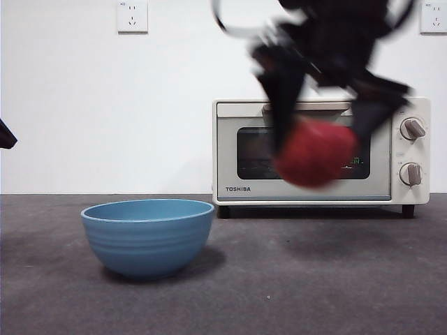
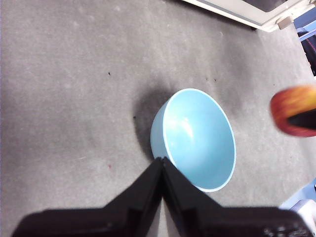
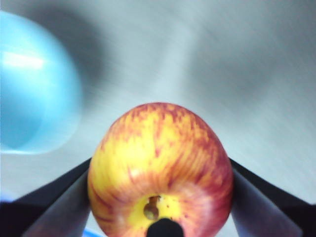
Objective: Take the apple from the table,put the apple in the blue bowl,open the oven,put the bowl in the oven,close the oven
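Your right end effector (image 3: 160, 197) has the apple (image 3: 160, 170) pinched between its two jaws, one jaw against each flank, which keeps the round fruit from rolling out while it is carried. In the front view the apple (image 1: 316, 152) hangs in the air in front of the oven (image 1: 321, 153), clear of the bench (image 1: 335, 279) and blurred with motion, so you are, by my reading, partway through carrying it to the blue bowl (image 1: 148, 237). That bowl stands upright toward the near edge of the bench, well apart from the oven, and the left wrist view shows the bowl (image 2: 195, 138) with nothing in it, its open mouth ready to take the fruit from above. Your left end effector (image 2: 162, 170) waits off to the left of the bowl with its jaws pressed together and holding nothing. The oven door sits closed, its handle untouched, so everything after the drop remains to do.
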Controlling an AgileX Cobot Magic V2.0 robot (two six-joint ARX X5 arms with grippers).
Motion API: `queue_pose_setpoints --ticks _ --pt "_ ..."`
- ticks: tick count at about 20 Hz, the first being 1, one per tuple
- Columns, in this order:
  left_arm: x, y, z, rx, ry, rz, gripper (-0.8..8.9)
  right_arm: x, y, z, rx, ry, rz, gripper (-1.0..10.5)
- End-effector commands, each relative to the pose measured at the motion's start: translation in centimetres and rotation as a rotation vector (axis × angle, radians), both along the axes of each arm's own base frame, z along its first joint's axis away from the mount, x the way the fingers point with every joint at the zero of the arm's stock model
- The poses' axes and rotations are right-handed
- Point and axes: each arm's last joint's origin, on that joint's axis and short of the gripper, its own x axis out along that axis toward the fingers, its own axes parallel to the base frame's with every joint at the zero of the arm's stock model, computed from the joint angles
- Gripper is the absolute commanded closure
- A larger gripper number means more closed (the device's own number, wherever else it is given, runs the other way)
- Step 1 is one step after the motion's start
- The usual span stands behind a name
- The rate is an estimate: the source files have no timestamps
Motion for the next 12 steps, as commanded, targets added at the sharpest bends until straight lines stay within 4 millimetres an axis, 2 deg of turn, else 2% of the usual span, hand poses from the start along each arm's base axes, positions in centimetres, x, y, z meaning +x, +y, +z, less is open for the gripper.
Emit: queue_pose_setpoints --ticks 1,3,6,8,12 --pt "0.0 0.0 0.0 -0.005 -0.001 -0.003 8.18 -0.6 2.6 2.8 0.082 -0.092 0.067 9.6" --pt "0.0 0.0 0.0 -0.005 -0.001 -0.003 8.18 -0.9 4.7 4.2 0.123 -0.136 0.117 9.6" --pt "0.0 0.0 0.0 -0.005 -0.001 -0.003 8.18 -0.5 7.2 4.4 0.135 -0.14 0.151 9.6" --pt "0.0 0.0 0.1 -0.005 -0.002 -0.004 8.18 0.3 8.8 3.3 0.116 -0.117 0.166 9.6" --pt "-0.1 -0.3 0.1 -0.005 -0.001 -0.021 8.18 1.8 11.0 -0.5 0.082 -0.014 0.188 9.6"
